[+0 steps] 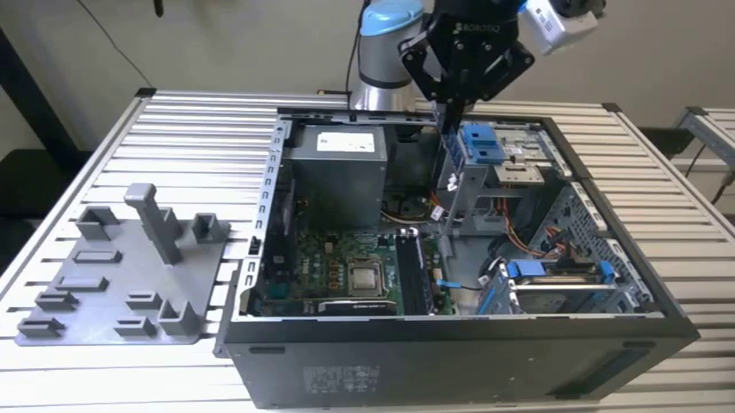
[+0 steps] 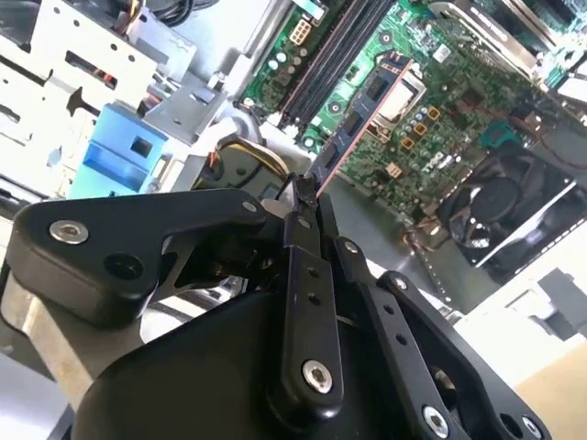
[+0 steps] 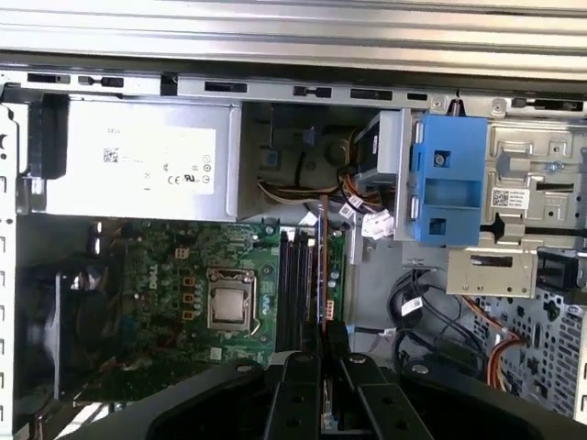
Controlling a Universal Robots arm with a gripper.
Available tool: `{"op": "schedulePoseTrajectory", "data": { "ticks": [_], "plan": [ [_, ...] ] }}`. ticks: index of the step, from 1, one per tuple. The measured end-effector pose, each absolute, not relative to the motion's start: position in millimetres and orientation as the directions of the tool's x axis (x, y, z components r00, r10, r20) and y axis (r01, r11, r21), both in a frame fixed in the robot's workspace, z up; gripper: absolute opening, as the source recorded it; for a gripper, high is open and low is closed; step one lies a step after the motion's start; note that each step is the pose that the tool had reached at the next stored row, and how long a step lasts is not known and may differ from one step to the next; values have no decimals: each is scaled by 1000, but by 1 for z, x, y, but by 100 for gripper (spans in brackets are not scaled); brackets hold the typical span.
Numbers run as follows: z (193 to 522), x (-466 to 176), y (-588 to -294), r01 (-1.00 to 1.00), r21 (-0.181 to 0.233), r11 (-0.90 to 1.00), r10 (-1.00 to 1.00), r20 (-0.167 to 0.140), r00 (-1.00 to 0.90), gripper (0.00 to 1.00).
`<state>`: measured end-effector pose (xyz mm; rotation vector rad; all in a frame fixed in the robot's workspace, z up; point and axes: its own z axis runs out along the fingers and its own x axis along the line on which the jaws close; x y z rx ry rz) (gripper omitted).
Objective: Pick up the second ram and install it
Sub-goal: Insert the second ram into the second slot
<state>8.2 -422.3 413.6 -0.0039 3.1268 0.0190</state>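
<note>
Carrying stage, I judge: the hand [image 2: 303, 206] is clamped on the second ram [image 2: 360, 115], edge-on above the open case [image 1: 460, 353] near its 12 o'clock rim in the exterior view — not yet seated. Seating calls for squaring it over the memory slots [image 3: 295, 289].

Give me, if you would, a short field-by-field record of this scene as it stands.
gripper: gripper shut on the second ram, gripping it near the middle
ram position: hanging over the motherboard of the open computer case, not seated
ram alignment: edge-on in the first wrist view, running lengthwise with the memory slots
fixture: grey fixture plate lies outside the case, at the exterior view's left
</note>
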Motion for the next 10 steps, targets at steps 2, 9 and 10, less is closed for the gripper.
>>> {"op": "schedulePoseTrajectory", "data": {
  "ticks": [2, 9, 10],
  "plan": [
    [413, 8, -422, 24, 12, 1000, 24, -15, -1000, 14],
    [413, 8, -422, 109, 12, 994, 109, -15, -994, 14],
    [413, 8, -422, 111, 12, 994, 111, -15, -994, 14]
  ]
}}
